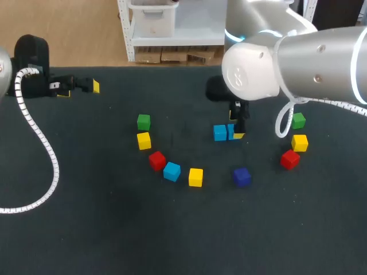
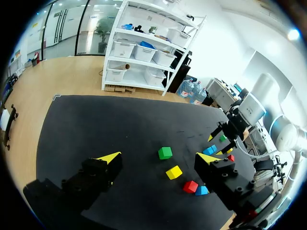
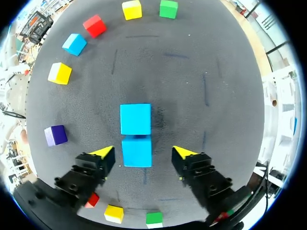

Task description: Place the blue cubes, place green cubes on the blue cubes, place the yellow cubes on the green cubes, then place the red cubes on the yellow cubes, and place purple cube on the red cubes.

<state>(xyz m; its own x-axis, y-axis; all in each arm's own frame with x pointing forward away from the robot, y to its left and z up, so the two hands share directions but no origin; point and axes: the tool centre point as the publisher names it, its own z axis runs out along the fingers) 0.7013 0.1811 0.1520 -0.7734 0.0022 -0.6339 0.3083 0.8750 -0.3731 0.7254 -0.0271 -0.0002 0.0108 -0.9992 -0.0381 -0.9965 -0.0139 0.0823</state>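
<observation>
The dark table (image 1: 103,229) fills nearly the whole head view. The right arm (image 1: 298,63) comes in large from the upper right, and the left arm (image 1: 28,63) sits at the upper left edge.

The right gripper (image 3: 144,152) hangs just right of centre with its fingers spread apart, clamped on nothing. One blue cube (image 3: 137,151) lies between those fingers, and neither finger touches it. The other blue cube (image 3: 135,119) sits just to the left of it, the 2 about touching. The left gripper (image 2: 158,157) is also spread wide and holds nothing, up in the upper left, well apart from every cube.

Left of centre, 5 cubes curve in an arc:
- the left green cube (image 1: 143,121)
- the left yellow cube (image 1: 144,140) just below it
- the left red cube (image 1: 157,160)
- the 3rd blue cube (image 1: 171,171) just beside the red one
- the lower yellow cube (image 1: 196,177)

The purple cube (image 1: 241,176) stands alone, lower and right of centre. At the right, 3 cubes run downward: the right green cube (image 1: 298,120), the right yellow cube (image 1: 299,142) and the right red cube (image 1: 289,159).
</observation>
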